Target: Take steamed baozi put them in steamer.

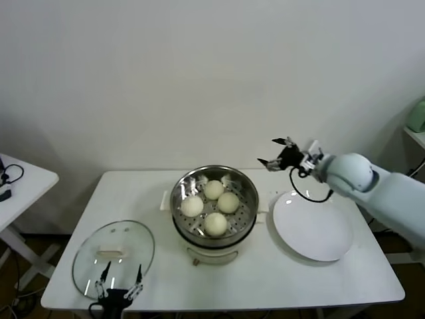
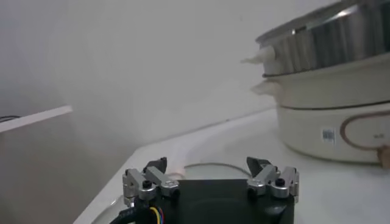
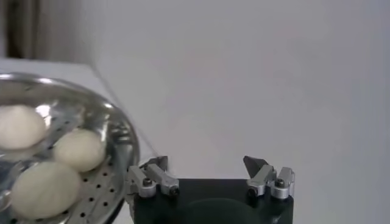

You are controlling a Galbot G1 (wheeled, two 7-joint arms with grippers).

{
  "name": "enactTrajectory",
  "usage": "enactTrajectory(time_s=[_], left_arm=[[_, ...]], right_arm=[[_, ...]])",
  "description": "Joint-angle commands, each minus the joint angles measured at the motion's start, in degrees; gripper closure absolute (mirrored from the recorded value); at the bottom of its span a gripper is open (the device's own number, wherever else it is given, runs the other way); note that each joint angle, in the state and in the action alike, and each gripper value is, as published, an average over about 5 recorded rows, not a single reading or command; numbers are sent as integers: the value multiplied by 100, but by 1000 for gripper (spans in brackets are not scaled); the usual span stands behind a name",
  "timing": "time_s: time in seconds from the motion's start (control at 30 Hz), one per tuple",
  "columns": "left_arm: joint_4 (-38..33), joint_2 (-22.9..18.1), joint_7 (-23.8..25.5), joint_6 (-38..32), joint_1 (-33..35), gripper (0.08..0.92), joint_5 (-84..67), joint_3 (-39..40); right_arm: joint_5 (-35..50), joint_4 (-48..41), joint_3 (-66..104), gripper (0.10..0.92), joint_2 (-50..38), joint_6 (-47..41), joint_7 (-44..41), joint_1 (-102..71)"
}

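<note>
Right tool [image 1: 274,152] open, raised beside steamer [image 1: 214,199]; four baozi [image 1: 214,222] inside.

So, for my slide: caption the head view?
Four steamed baozi in the steamer; open right end effector raised above the table.

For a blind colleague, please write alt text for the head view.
Four steamed baozi sit in the steamer at the table's middle. The right gripper hovers open above an empty white plate; the left gripper is open by a glass lid.
</note>
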Motion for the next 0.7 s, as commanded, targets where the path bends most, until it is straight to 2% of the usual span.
enactTrajectory(time_s=[0.03,0.2,0.4,0.7], left_arm=[[-40,4,4,-25,-94,177,-170,104],[-71,-5,-2,-64,-106,177,-273,142],[-163,-7,1,-45,-106,177,-394,158],[-348,-8,8,38,-97,177,-542,150]], right_arm=[[-717,908,6494,203,74,1054,854,-6969],[-1311,1111,7579,203,1502,2014,557,-8654],[-1744,1054,7755,203,2809,3078,166,-9389],[-2110,793,7552,203,3814,4041,104,-9779]])
